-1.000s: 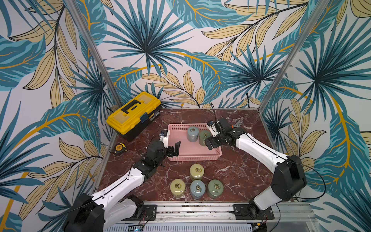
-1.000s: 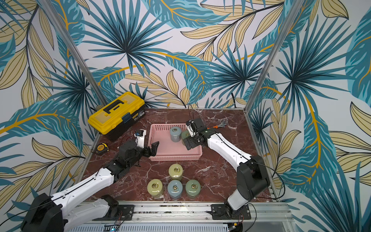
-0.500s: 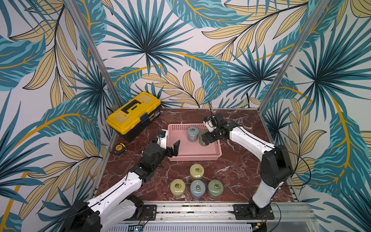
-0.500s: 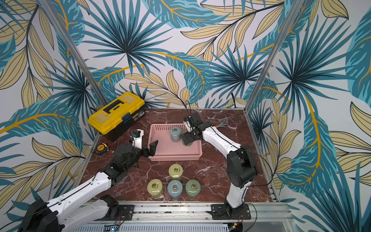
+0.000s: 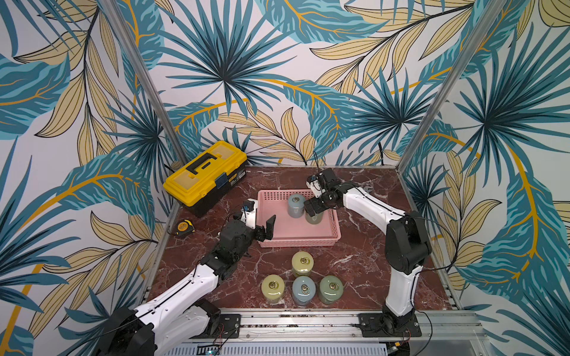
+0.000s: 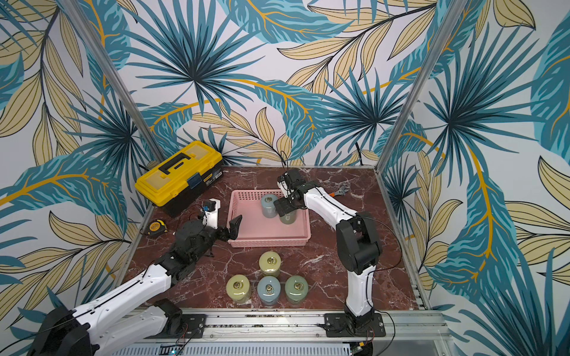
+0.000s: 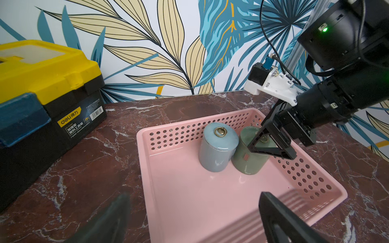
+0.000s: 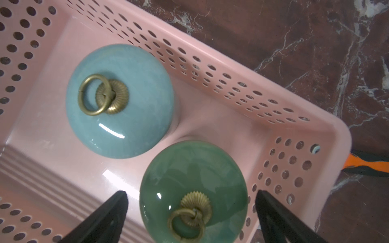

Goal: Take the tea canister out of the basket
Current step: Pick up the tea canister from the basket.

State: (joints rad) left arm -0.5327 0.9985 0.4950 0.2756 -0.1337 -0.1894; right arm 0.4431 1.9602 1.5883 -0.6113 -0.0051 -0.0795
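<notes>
The pink basket lies mid-table and holds two upright tea canisters with brass ring lids. One is blue-grey, the other green. My right gripper hangs open just above the green canister. One finger is on each side of its lid, with a gap at both. My left gripper stands open at the basket's near-left corner, one finger over the floor and nothing between the fingers.
A yellow-and-black toolbox sits at the back left, with a tape measure in front of it. Several more canisters stand on the marble in front of the basket. An orange-handled wrench lies right of the basket.
My right gripper has moved left over the basket, from beside the green canister to straddling it. The left gripper has drawn back slightly and stays open.
</notes>
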